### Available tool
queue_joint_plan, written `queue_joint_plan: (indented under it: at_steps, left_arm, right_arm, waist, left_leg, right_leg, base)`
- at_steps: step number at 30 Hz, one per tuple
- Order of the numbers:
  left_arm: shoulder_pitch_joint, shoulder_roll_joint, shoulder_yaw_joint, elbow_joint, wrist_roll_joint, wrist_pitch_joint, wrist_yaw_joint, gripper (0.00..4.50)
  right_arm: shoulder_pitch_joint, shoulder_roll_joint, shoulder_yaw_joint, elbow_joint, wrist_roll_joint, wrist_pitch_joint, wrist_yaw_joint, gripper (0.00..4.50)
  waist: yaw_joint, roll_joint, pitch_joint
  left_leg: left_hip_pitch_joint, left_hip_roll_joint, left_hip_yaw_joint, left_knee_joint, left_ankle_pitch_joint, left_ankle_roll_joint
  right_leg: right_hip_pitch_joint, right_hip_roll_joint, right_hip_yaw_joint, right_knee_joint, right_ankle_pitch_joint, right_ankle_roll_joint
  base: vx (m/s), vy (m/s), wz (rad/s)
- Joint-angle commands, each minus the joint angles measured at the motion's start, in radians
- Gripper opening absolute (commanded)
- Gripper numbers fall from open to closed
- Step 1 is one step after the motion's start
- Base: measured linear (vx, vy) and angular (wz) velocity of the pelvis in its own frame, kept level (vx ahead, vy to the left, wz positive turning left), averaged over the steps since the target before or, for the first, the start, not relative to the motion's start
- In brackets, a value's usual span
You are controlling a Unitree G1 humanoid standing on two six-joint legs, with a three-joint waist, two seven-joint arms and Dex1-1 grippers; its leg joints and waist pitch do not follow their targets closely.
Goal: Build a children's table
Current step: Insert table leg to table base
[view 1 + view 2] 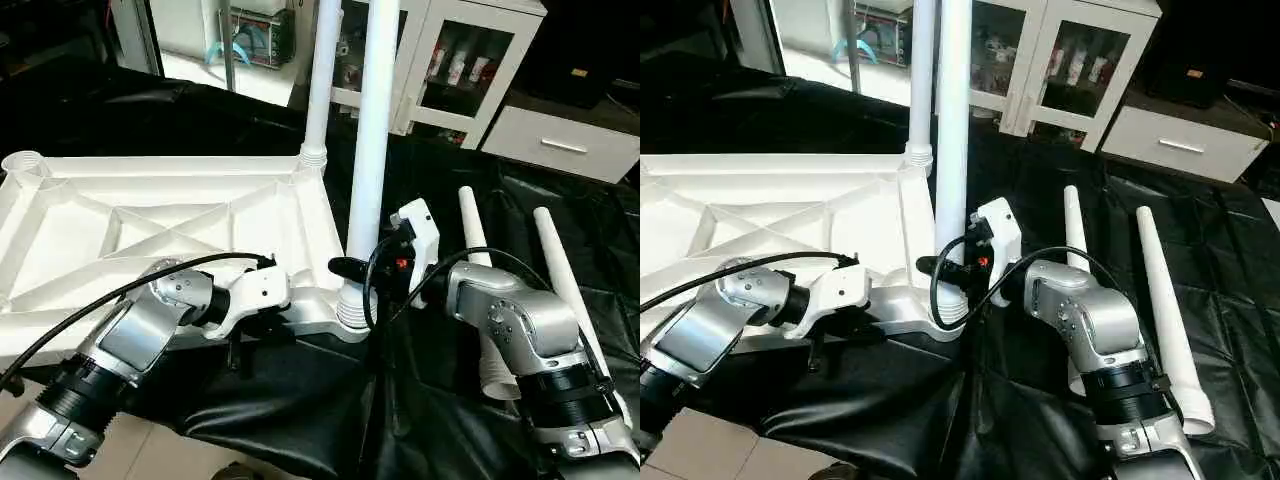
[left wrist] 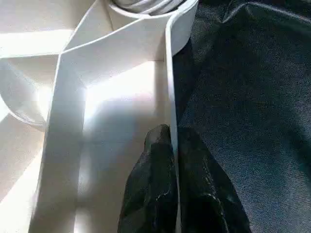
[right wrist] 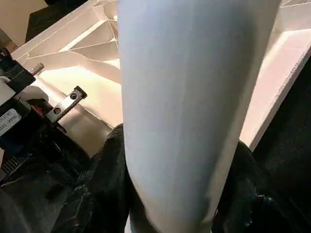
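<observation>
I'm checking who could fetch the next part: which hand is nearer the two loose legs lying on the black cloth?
Right. The right hand grips the upright leg beside the loose legs; the left hand pinches the tabletop rim, farther away.

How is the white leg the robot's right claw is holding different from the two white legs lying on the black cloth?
The held leg stands upright in the tabletop's near corner socket; the loose legs lie flat on the black cloth. The right gripper clasps the held leg; nothing touches the loose legs. All are white, round and tapered.
</observation>
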State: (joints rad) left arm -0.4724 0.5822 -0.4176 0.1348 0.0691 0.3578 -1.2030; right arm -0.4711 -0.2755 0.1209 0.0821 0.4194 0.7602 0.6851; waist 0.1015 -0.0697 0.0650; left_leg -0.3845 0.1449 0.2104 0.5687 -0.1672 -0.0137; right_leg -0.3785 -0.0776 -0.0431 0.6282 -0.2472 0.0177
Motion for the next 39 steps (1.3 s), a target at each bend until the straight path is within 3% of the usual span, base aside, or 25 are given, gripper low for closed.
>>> queue_joint_plan:
  at_steps: [1, 5, 9, 19, 24, 28, 33, 39]
  left_arm:
    - [0.033, -0.012, -0.029, 0.004, -0.006, 0.002, -0.004, 0.00]
    - [0.037, -0.009, -0.025, -0.002, -0.006, 0.006, 0.000, 0.00]
    - [0.041, -0.004, -0.019, -0.006, -0.008, 0.010, 0.000, 0.00]
    - [0.033, -0.011, -0.010, -0.001, -0.009, 0.016, 0.006, 0.00]
    - [0.029, -0.018, -0.004, 0.008, -0.006, 0.015, 0.020, 0.00]
    - [0.027, -0.020, 0.000, 0.012, -0.004, 0.013, 0.029, 0.00]
    - [0.021, -0.024, 0.006, 0.021, 0.000, 0.011, 0.044, 0.00]
    - [0.019, -0.025, 0.009, 0.024, 0.002, 0.011, 0.049, 0.00]
  right_arm:
    - [0.047, -0.031, 0.036, 0.013, -0.059, -0.019, -0.002, 1.85]
    - [0.085, -0.030, 0.031, 0.002, -0.061, -0.073, 0.001, 1.85]
    - [0.132, 0.003, -0.022, 0.019, -0.047, -0.136, -0.030, 1.85]
    - [0.241, 0.044, -0.094, 0.087, -0.056, -0.293, -0.087, 1.84]
    - [0.301, 0.056, -0.094, 0.077, -0.068, -0.371, -0.092, 1.84]
    - [0.341, 0.070, -0.098, 0.074, -0.074, -0.430, -0.095, 1.84]
    - [0.407, 0.103, -0.120, 0.074, -0.068, -0.561, -0.099, 1.84]
    - [0.432, 0.111, -0.116, 0.087, -0.077, -0.662, -0.090, 1.84]
  waist:
    - [-0.006, 0.002, -0.028]
    - [-0.003, 0.000, -0.030]
    - [-0.002, 0.003, -0.031]
    - [-0.005, 0.007, -0.025]
    - [-0.003, 0.010, -0.025]
    - [-0.004, 0.008, -0.024]
    - [0.001, 0.007, -0.017]
    - [0.000, 0.008, -0.016]
  left_leg:
    - [0.040, 0.104, -0.056, -0.091, -0.364, -0.095]
    - [0.039, 0.104, -0.053, -0.092, -0.342, -0.086]
    - [0.039, 0.103, -0.052, -0.092, -0.335, -0.077]
    - [0.040, 0.105, -0.058, -0.097, -0.406, -0.087]
    - [0.046, 0.106, -0.057, -0.099, -0.421, -0.089]
    - [0.044, 0.106, -0.058, -0.103, -0.422, -0.086]
    - [0.047, 0.107, -0.064, -0.105, -0.477, -0.081]
    - [0.045, 0.107, -0.067, -0.108, -0.484, -0.078]
  right_leg:
    - [-0.008, -0.104, 0.061, -0.103, -0.314, -0.157]
    - [-0.007, -0.103, 0.061, -0.102, -0.281, -0.154]
    - [-0.005, -0.101, 0.061, -0.101, -0.253, -0.166]
    - [-0.009, -0.102, 0.061, -0.110, -0.329, -0.156]
    - [-0.014, -0.102, 0.062, -0.114, -0.328, -0.150]
    - [-0.009, -0.101, 0.061, -0.114, -0.316, -0.150]
    - [-0.013, -0.110, 0.066, -0.130, -0.438, -0.129]
    - [-0.013, -0.109, 0.066, -0.132, -0.454, -0.123]
  base:
    - [0.000, 0.000, 0.00]
    - [0.000, 0.000, 0.00]
    - [0.000, 0.000, 0.00]
    - [0.000, 0.000, 0.00]
    - [0.000, 0.000, 0.00]
    - [0.000, 0.000, 0.00]
    - [0.000, 0.000, 0.00]
    - [0.000, 0.000, 0.00]
